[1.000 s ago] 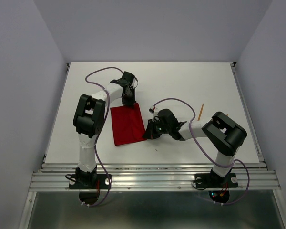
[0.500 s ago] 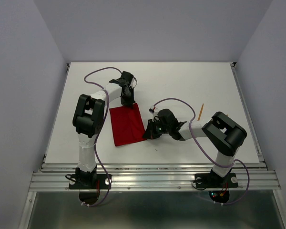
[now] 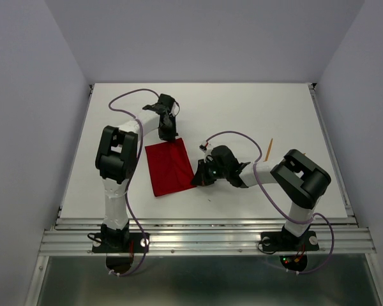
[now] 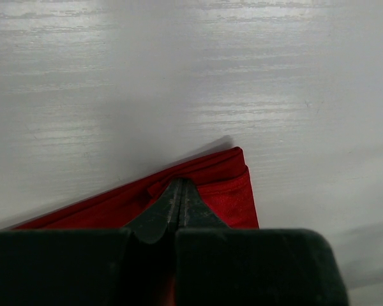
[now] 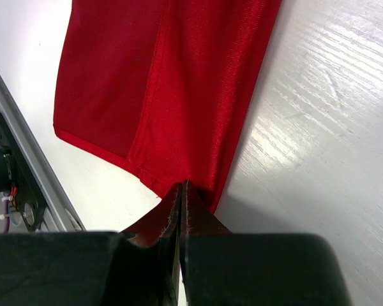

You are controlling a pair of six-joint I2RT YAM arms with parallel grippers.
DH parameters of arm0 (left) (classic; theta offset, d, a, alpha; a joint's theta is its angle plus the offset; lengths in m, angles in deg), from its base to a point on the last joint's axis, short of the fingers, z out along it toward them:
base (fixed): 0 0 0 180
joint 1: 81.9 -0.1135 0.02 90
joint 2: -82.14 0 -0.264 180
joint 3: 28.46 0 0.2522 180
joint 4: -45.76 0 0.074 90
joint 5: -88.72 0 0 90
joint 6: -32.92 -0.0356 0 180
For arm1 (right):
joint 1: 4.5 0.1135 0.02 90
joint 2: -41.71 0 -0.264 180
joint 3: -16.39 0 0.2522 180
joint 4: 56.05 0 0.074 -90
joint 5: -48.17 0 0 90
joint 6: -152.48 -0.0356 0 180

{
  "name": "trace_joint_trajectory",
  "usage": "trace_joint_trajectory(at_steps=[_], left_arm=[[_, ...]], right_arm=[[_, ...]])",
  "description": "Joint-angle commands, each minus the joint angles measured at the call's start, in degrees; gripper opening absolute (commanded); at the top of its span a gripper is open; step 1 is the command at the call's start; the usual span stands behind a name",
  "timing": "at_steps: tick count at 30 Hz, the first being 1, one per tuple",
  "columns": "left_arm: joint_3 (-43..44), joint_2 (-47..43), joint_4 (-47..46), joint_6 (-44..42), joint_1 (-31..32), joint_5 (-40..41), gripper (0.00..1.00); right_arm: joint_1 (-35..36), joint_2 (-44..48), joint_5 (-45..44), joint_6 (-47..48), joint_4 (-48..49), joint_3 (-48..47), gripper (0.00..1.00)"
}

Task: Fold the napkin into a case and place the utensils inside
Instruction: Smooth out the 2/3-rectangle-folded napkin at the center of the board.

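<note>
Now — left tool [image 3: 168, 135] grips napkin [image 3: 169, 167] far corner | right tool [image 3: 196, 182] grips near-right corner

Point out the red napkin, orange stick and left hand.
red cloth napkin [image 3: 169, 169], top view, middle of fabric.
thin orange plastic stick [image 3: 269, 149], top view, mid-shaft.
left hand [image 4: 180, 189], left wrist view, between fingertips.
</note>
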Motion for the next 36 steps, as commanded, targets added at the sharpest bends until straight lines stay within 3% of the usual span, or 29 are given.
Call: trace_joint_trajectory(at_steps=[1,18,36], left_arm=[[-0.06,-4.5,0.73,-0.28,-0.58,1.25,0.0],[-3.57,-4.76,0.64,0.68,-0.76,3.01,0.0],[-7.01,-3.18,-3.93,4.55,-0.67,-2.35,0.0]], right_arm=[[0.71,0.04,-3.37,1.95,-6.77,1.25,0.01],[0.71,0.65,-4.16,1.6,-6.77,1.69,0.01],[-1.4,7.59,-17.61,-4.02,-9.4,9.78,0.01]])
